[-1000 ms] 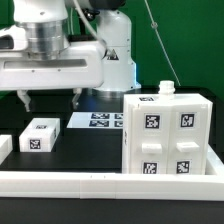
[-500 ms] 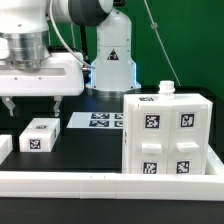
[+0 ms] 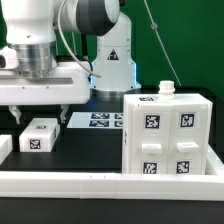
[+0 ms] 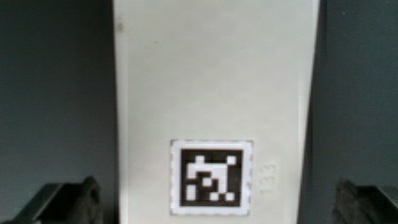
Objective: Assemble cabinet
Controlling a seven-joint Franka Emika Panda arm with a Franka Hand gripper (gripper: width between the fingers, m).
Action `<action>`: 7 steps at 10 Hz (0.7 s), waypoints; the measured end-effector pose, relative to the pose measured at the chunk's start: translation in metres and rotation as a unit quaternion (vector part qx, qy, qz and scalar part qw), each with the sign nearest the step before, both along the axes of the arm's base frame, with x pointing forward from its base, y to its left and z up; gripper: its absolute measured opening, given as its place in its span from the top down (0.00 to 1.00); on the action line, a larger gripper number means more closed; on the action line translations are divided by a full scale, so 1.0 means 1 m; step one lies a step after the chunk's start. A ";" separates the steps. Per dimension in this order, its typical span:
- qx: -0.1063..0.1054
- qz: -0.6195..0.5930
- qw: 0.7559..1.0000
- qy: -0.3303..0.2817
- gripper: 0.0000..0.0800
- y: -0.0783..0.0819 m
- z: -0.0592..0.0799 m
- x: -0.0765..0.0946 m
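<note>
The cabinet (image 3: 168,136) is the big white boxy shell with black-and-white tags at the exterior view's right, with a small white knob on top. A small white tagged block (image 3: 40,134) lies on the black table at the left. My gripper (image 3: 42,113) hangs open just above this block, one finger on each side. In the wrist view the block (image 4: 214,100) fills the middle as a long white face with one tag, and my gripper (image 4: 217,205) stands open astride it, dark fingertips (image 4: 71,203) clear of both its sides.
The marker board (image 3: 98,120) lies flat behind the block. A long low white rail (image 3: 110,183) runs along the front edge. Another white piece (image 3: 4,147) shows at the far left edge. The robot base (image 3: 112,60) stands behind.
My gripper has moved toward the exterior view's left and come down to just over the small block.
</note>
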State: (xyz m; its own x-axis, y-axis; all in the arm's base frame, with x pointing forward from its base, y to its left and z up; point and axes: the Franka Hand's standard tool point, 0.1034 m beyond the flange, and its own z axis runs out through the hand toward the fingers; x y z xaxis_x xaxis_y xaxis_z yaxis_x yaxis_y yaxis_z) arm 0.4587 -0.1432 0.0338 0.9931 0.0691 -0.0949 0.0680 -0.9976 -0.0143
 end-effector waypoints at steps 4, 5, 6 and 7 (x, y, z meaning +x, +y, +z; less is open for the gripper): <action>-0.002 0.003 1.000 0.004 0.19 -0.001 -0.011 -0.004; -0.004 0.004 1.000 0.004 0.19 -0.001 -0.015 -0.005; -0.007 0.007 1.000 0.003 0.19 -0.002 -0.020 -0.006; -0.010 0.018 1.000 -0.003 0.19 -0.003 -0.023 -0.005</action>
State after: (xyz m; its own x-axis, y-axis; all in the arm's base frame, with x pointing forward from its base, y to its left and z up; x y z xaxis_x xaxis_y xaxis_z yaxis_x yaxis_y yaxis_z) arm 0.4534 -0.1462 0.0110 0.9906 0.1021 -0.0910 0.1032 -0.9946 0.0070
